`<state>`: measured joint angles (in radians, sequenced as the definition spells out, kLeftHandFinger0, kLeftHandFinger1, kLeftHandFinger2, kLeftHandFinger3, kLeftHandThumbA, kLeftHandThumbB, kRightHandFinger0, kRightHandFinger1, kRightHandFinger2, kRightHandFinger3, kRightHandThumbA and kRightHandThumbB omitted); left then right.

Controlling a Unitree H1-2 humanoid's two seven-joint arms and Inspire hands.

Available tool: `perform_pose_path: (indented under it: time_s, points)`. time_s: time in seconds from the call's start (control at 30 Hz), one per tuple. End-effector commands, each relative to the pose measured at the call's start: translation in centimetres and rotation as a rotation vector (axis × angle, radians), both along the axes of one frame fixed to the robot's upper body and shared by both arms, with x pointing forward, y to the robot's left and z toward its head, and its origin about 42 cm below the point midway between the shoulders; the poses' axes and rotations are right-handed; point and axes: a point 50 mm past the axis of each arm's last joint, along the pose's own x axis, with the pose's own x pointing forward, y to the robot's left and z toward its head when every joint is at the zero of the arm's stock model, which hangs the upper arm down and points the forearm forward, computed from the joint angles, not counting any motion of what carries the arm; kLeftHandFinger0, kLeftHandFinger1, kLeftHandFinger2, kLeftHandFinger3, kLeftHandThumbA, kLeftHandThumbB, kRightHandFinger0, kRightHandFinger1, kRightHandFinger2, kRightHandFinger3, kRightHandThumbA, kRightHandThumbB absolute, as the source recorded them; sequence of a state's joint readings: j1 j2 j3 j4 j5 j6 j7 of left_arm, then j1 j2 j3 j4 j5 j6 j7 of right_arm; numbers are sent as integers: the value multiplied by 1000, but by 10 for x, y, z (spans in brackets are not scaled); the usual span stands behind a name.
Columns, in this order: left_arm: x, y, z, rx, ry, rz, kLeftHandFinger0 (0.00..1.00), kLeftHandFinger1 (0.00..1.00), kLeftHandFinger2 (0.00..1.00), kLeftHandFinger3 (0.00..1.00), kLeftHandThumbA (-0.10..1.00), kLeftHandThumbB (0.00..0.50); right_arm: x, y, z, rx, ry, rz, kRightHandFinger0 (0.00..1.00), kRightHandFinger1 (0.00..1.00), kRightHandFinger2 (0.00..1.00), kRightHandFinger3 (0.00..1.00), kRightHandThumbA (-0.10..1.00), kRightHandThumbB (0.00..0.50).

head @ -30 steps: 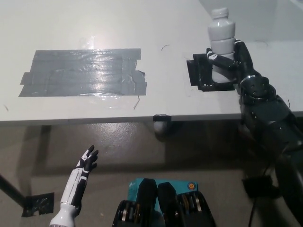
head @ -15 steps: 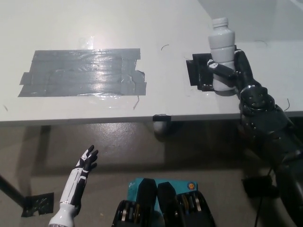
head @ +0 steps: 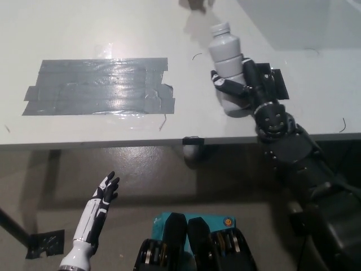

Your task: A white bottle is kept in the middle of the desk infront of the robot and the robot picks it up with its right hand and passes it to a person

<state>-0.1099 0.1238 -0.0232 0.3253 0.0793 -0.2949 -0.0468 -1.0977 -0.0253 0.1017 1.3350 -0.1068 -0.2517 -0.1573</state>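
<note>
Bottle, white (head: 227, 59), upper middle of frame, clasped in black right hand (head: 240, 90) above grey desk (head: 84, 34), black patch (head: 276, 84) beside it; white left hand (head: 101, 195) hung spread, lower left; step judged: carrying toward person, release due next.

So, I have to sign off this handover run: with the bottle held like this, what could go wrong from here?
1. The black right hand grips only the lower body of the smooth white plastic bottle, which is tilted; it might slip or swing.
2. The bottle hangs above the grey desk; if dropped it would likely roll.
3. Only a dark shape shows at the far edge, so a receiver's readiness cannot be told.

The white left hand rests open below the desk.
</note>
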Motion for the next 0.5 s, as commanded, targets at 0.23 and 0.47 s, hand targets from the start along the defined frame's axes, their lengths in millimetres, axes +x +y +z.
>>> perform_pose_path:
  time_s: [0.23,0.47]
  points:
    - [5,1,11,27,-34,-17,1000,1000,1000,1000,956,126,19,28,61,47,-22,23,58,548,907,836,-100,171]
    - [6,1,11,38,-42,-23,1000,1000,1000,1000,908,115,20,33,64,52,-7,30,53,563,902,838,-100,171]
